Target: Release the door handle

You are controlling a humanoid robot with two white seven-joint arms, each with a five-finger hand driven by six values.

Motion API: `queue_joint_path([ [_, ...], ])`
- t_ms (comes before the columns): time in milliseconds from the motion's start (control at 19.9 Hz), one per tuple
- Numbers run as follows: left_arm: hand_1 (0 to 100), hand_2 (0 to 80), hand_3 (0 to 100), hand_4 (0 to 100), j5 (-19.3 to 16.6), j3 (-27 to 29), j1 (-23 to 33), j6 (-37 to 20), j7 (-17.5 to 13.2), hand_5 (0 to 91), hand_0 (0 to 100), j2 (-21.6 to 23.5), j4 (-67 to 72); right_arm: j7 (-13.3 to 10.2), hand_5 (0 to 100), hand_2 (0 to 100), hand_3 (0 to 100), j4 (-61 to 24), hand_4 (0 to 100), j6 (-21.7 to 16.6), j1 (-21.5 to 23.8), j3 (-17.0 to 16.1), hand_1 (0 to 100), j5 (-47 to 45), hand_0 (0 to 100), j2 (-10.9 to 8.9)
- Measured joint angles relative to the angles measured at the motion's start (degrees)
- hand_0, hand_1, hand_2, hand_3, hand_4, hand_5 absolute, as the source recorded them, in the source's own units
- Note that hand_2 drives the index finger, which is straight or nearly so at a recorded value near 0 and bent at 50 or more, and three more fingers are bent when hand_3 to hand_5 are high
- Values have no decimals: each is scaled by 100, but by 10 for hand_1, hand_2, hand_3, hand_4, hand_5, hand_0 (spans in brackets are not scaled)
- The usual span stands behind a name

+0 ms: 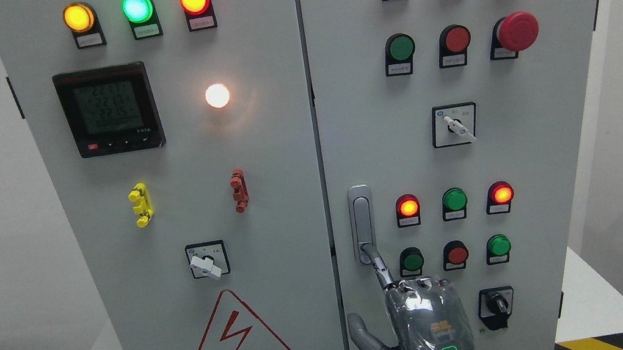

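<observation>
Cabinet [306, 139] fills our view, two grey doors covered in lamps, buttons and switches. We see the door handle [362, 223], a silver upright bar, at the left edge of the right door. Our right hand [426, 324] rises from the bottom edge, one finger [379, 266] stretched up touching the handle's lower end, the others curled, gripping nothing.
</observation>
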Motion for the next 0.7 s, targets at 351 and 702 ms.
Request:
queue_joint_path([
  [351, 0, 22, 84, 12, 0, 0, 0, 1, 0, 0, 0, 0, 0, 11, 1000, 0, 1000, 52, 1000, 2, -11, -11, 275, 0, 357, 3],
  [702, 0, 22, 87, 13, 0, 0, 0, 3, 0, 0, 0, 0, 0, 163, 1000, 0, 1000, 51, 1000, 1, 9, -21, 273, 1, 356, 6],
])
